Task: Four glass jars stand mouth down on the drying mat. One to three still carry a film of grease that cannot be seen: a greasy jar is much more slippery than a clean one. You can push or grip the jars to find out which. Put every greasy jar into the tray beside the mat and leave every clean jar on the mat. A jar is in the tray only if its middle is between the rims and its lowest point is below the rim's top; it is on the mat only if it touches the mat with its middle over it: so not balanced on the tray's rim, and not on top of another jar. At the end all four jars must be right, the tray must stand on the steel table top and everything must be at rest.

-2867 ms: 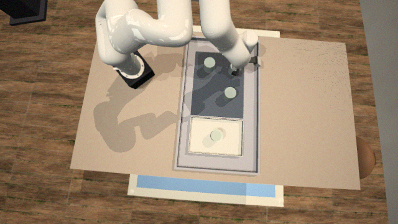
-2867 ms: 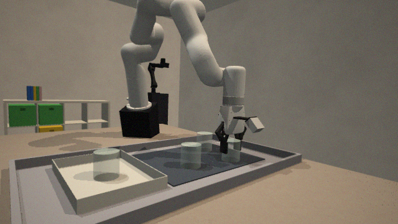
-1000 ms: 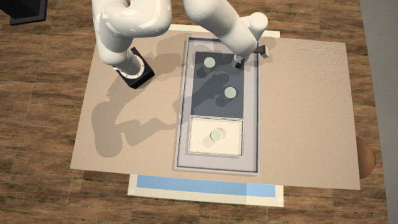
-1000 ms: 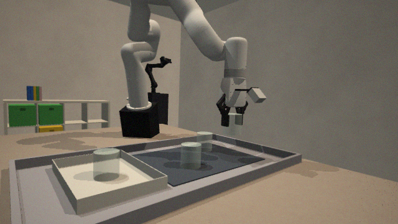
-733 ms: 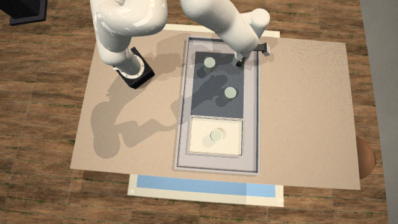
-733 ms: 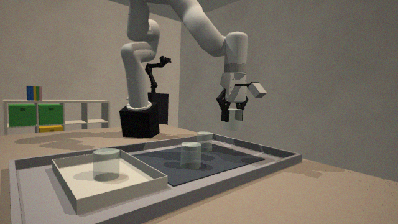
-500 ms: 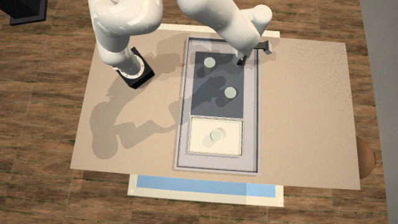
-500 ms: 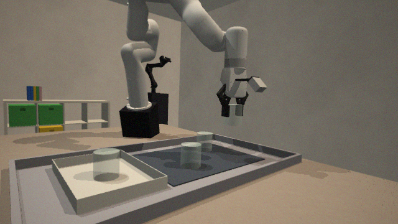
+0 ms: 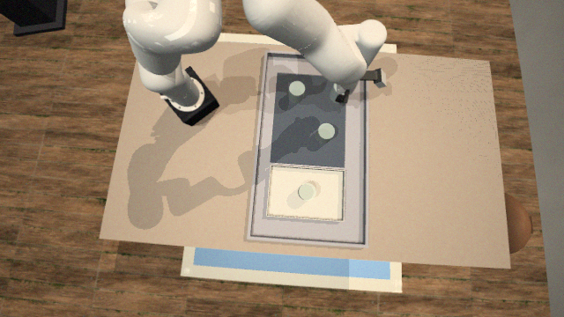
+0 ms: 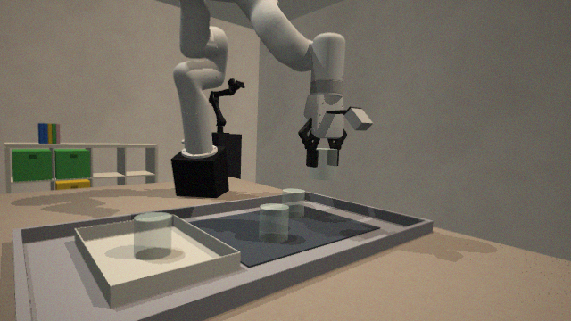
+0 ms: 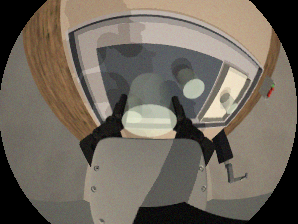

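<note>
Glass jar point(image 9: 335, 92) point(image 10: 323, 167) point(image 11: 150, 107) grasped in the pincer point(image 9: 342, 96) point(image 10: 323, 158) point(image 11: 149, 102), its sides clamped by both fingers; jar held in air, below the pincer's body. Height above the drying mat point(image 9: 308, 154) point(image 10: 312, 232) point(image 11: 145, 60) shown in exterior view; from top, the jar is partly hidden by the arm point(image 9: 308, 35) point(image 10: 285, 36). Second mat jar point(image 9: 297, 88) point(image 10: 293, 202), seen in top and exterior views, not made out in wrist view. Third jar point(image 9: 326, 131) point(image 10: 274, 223) point(image 11: 191, 85) seen on the mat, lower than the pincer. Fourth seen inside the tray point(image 9: 275, 216) point(image 10: 174, 278) point(image 11: 212, 102). Gripped jar's long axis near vertical; closed end up, mouth down.
</note>
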